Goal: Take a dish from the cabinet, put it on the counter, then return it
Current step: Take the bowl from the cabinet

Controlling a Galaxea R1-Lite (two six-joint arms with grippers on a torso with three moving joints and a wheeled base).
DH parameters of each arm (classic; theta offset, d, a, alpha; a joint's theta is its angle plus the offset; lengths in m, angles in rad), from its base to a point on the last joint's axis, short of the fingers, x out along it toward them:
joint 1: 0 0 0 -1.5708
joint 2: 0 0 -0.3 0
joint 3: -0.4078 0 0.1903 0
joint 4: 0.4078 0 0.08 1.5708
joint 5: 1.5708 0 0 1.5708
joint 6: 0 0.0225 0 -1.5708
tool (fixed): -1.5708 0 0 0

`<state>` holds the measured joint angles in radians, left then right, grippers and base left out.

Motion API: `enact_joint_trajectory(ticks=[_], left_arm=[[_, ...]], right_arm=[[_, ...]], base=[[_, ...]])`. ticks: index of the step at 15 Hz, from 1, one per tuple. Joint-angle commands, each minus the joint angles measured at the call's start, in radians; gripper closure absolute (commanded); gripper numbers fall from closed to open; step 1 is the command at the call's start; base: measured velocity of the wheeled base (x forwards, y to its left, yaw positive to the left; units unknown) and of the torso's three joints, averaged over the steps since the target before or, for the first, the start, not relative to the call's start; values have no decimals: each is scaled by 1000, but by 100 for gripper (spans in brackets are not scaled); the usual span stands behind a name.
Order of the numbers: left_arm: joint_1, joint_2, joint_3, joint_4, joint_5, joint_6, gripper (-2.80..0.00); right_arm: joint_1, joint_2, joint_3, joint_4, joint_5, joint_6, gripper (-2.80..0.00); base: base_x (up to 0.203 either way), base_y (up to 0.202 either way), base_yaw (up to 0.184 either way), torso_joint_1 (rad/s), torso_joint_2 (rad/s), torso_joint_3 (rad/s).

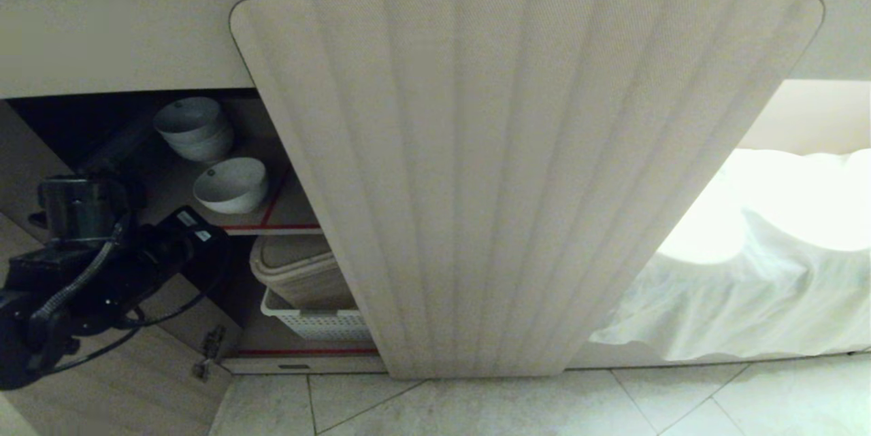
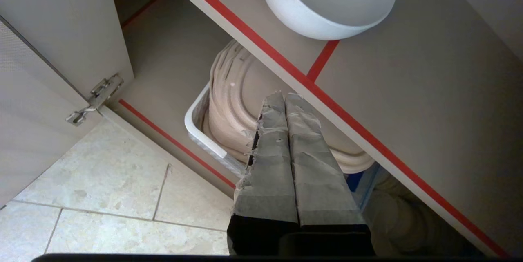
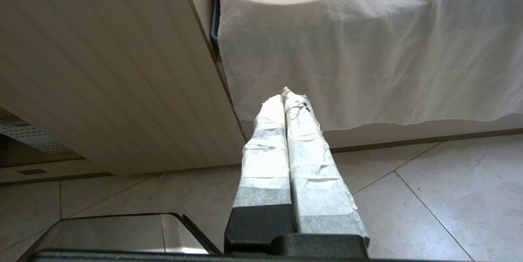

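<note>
With the left pincer (image 2: 284, 97) pressed shut, empty, just below the red-edged shelf (image 2: 369, 139), and the right pincer (image 3: 284, 92) shut and parked, spread the left wide, then approach the bowl (image 1: 230, 184) on that cabinet (image 1: 524, 171) shelf rim-first.

Beige round lids (image 2: 233, 106) stacked in a white basket (image 1: 320, 322) — white cloth (image 1: 762, 286) hangs nearby.

A: What is sitting in the cabinet (image 1: 524, 177)?
B: A small white bowl (image 1: 231, 184) is resting upright on the red-edged upper shelf, at nine o'clock from the fluted door's centre, beside stacked bowls.
</note>
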<state>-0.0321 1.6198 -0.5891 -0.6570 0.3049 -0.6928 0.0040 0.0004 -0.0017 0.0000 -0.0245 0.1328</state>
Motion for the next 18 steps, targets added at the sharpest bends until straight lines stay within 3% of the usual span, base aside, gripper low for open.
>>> enact_joint_trajectory(ticks=[1,6,7,8,15,18], left_arm=[[0,2,-6,-4,0,-4,0],[-3,14,-8,-6,0,-4,0],[-3,15,-8,-6,0,-4,-33],[-2,17,-8,-6,0,-4,-280],[-2,12,-8,-7,8,-4,-280],[1,20,-6,-59,13,-4,-280]], right_arm=[[1,0,0,0,0,1,0],[1,0,0,0,0,1,0],[1,0,0,0,0,1,0],[1,0,0,0,0,1,0],[1,0,0,0,0,1,0],[1,0,0,0,0,1,0]], base=[[0,0,0,0,0,0],[0,0,0,0,0,0],[0,0,0,0,0,0],[0,0,0,0,0,0],[0,0,0,0,0,0],[0,0,0,0,0,0]])
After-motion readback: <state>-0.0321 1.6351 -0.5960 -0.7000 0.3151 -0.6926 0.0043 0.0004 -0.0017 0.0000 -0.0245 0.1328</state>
